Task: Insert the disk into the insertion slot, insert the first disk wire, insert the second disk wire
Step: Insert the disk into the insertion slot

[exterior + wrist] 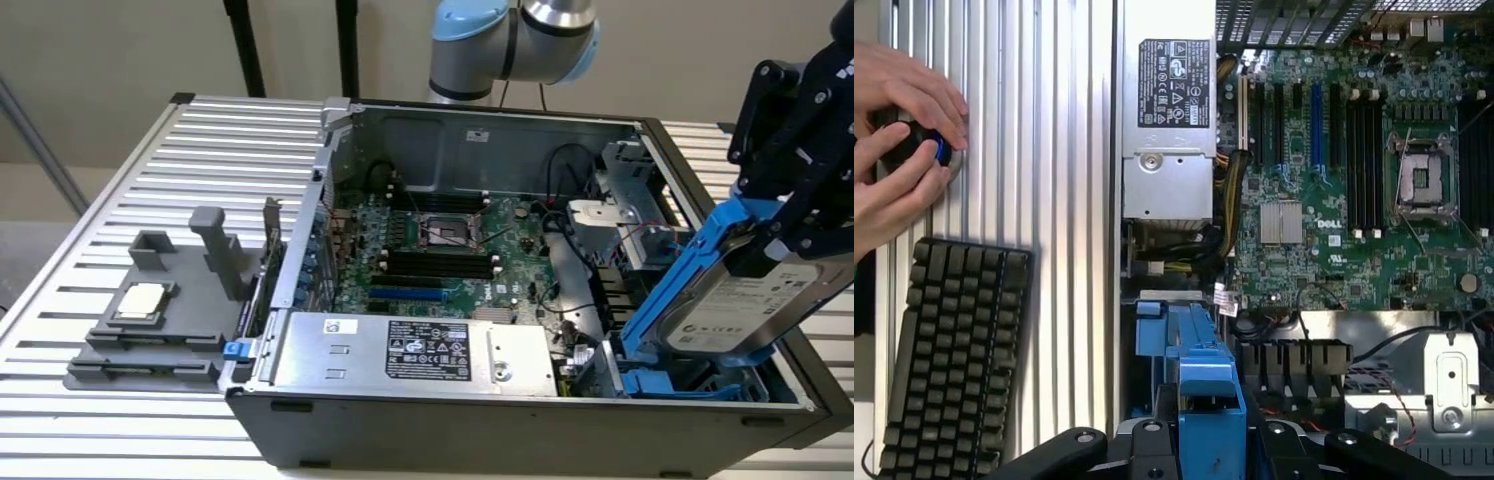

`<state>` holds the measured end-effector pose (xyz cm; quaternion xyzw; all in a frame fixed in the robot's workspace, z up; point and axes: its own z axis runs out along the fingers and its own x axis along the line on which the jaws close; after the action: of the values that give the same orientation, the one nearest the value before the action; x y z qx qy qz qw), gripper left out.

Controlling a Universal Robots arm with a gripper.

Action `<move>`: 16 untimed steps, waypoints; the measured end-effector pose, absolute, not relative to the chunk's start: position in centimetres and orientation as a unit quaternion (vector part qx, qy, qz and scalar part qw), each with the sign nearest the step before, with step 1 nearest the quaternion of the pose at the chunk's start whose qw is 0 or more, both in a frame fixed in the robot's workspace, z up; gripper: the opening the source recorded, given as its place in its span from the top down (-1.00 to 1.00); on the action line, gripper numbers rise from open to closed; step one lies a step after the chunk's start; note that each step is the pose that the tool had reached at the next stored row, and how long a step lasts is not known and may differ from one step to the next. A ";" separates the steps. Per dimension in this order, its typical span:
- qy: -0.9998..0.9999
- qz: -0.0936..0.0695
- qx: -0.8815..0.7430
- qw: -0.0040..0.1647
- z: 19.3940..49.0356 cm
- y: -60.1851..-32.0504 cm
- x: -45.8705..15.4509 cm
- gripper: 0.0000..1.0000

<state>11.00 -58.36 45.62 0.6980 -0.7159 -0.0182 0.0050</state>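
Just beside the power-supply box (414, 350), on the exterior view's right, the fingers (814, 215) stand part-closed on the disk (747, 300), gripping it by its blue carrier frame. Its long axis slants, the lower end dipping toward the insertion slot (674, 385) next to the box, the upper end leaning away from it; the disk appears not yet seated, the slot lying below the fingers.

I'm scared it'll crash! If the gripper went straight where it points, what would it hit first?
Probably the insertion slot; the gripper aims the held disk down at it, though depth is unclear.
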 end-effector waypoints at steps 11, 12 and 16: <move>-0.715 -0.030 0.698 -0.006 45.3 -59.3 11.2 0.35; -0.715 -0.031 0.699 -0.007 45.3 -59.4 11.2 0.35; -0.714 -0.033 0.699 -0.009 45.3 -59.8 11.0 0.35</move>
<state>11.05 -59.84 45.32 0.6992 -0.7141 -0.0327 -0.0089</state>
